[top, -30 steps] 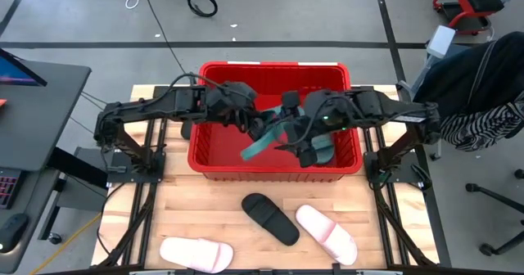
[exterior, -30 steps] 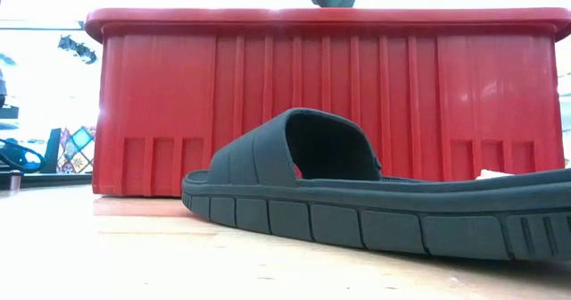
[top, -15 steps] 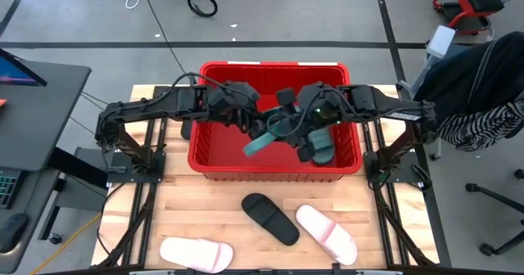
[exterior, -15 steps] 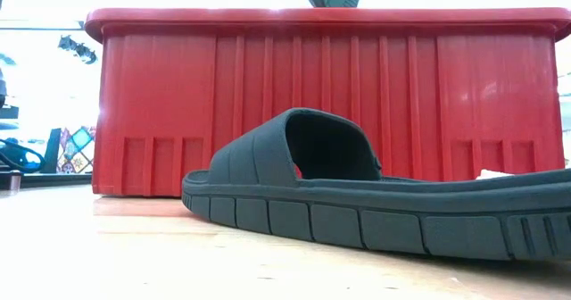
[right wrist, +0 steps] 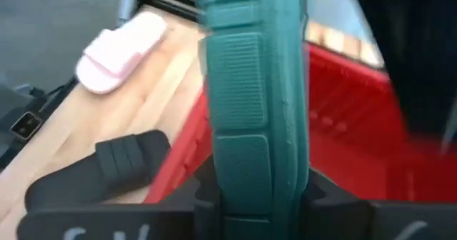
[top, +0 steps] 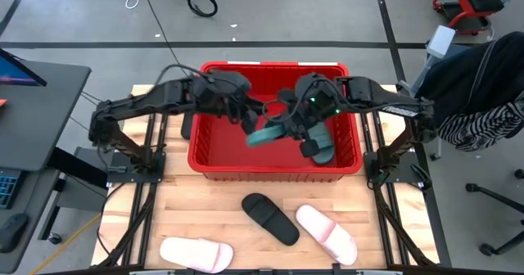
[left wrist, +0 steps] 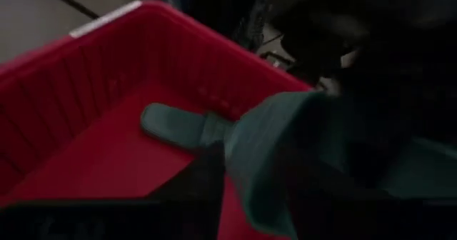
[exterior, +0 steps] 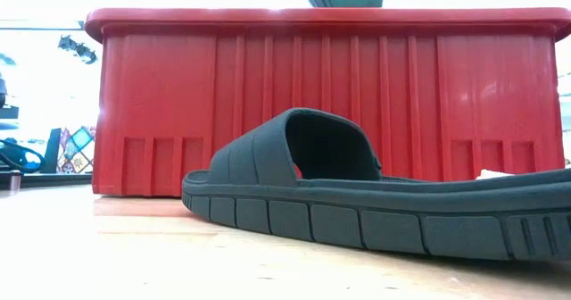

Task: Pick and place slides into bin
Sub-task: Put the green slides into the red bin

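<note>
Our right claw (top: 288, 129) is closed on a teal slide (top: 266, 134), which it holds in the air above the inside of the red bin (top: 274, 169). In the right wrist view the sole of this slide (right wrist: 251, 104) stands on its edge between the two dark fingers, so the grip is across the thin side of the sole. Our left claw (top: 244, 115) is just beside the same slide, also over the bin; whether it is open or closed we cannot tell, and we cannot say if it touches the slide.

We judge that the slides are light foam: soft, a little springy, not fragile, and not slippery because of the ribbed sole. A good place to take hold is the edge of the sole or the wide strap; a flat sole lying on the tabletop (top: 205, 222) gives the fingers little to catch.

In the bin a second teal slide (top: 322, 146) lies on the floor near the right wall. The rest of the floor looks bare. On the tabletop in front of the bin we see a black slide (top: 270, 218) and two pale pink slides (top: 326, 232) (top: 196, 254), the black one close beside the right pink one.
</note>
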`<state>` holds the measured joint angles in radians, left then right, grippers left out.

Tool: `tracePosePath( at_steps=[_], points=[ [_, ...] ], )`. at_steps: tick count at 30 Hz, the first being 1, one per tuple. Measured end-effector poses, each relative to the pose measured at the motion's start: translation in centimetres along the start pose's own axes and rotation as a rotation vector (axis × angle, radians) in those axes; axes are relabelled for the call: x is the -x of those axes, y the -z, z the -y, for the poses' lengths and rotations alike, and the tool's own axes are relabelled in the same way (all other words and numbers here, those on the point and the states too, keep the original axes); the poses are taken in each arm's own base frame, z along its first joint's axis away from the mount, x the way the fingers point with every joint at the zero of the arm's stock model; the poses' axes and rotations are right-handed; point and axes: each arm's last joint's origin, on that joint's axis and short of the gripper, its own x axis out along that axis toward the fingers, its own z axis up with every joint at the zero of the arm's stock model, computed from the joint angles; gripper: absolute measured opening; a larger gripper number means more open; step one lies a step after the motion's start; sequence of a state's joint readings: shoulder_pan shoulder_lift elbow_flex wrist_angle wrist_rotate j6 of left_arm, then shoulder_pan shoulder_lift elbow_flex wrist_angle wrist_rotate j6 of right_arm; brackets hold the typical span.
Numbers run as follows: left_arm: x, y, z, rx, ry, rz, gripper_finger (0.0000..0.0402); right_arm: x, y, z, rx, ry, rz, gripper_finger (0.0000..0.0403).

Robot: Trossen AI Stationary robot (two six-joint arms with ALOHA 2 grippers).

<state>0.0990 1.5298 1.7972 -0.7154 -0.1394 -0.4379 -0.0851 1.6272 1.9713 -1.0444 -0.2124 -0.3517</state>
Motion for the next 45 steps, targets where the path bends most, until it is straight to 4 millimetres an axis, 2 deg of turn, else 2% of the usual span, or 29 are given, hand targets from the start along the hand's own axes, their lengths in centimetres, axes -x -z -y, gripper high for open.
tracePosePath(
  at_steps=[5,9,12,15,19,23,27,34,41,45],
  points=[
    [3.7,-0.6,-0.2,-0.077,0.043,0.026,0.0216,0.7,1.7,2.4,-0.208,0.032,-0.069,0.008],
    [6.9,-1.0,-0.3,-0.096,0.053,0.083,0.0239,1.2,3.4,4.9,-0.486,0.092,-0.095,0.0079],
    [8.5,-1.0,-0.4,-0.099,0.021,0.115,0.024,1.4,5.4,7.1,-0.717,0.166,-0.129,0.0079],
    [9.9,-0.8,-0.5,-0.106,-0.015,0.133,0.0231,1.1,7.8,8.8,-0.897,0.164,-0.168,0.0079],
    [11.4,-0.8,-0.7,-0.179,-0.015,0.154,0.0216,0.0,11.5,10.2,-1.109,0.081,-0.233,0.0079],
    [12.1,-0.3,-1.1,-0.274,-0.035,0.11,0.0202,-0.9,14.4,10.8,-1.199,0.097,-0.303,0.0078],
    [12.9,0.2,-1.7,-0.38,-0.06,0.061,0.019,-1.1,15.3,10.5,-1.139,0.125,-0.383,0.0078],
    [14.0,0.2,-2.3,-0.54,-0.078,0.063,0.0175,-0.9,13.3,9.7,-0.788,0.065,-0.367,0.0078],
    [14.0,-0.3,-3.2,-0.538,-0.033,0.057,0.0173,-1.4,12.1,9.0,-0.441,0.027,-0.395,0.0078],
    [13.9,-0.5,-3.7,-0.472,-0.038,0.059,0.0172,-2.7,12.2,10.2,-0.251,-0.023,-0.548,0.0078]
  ],
)
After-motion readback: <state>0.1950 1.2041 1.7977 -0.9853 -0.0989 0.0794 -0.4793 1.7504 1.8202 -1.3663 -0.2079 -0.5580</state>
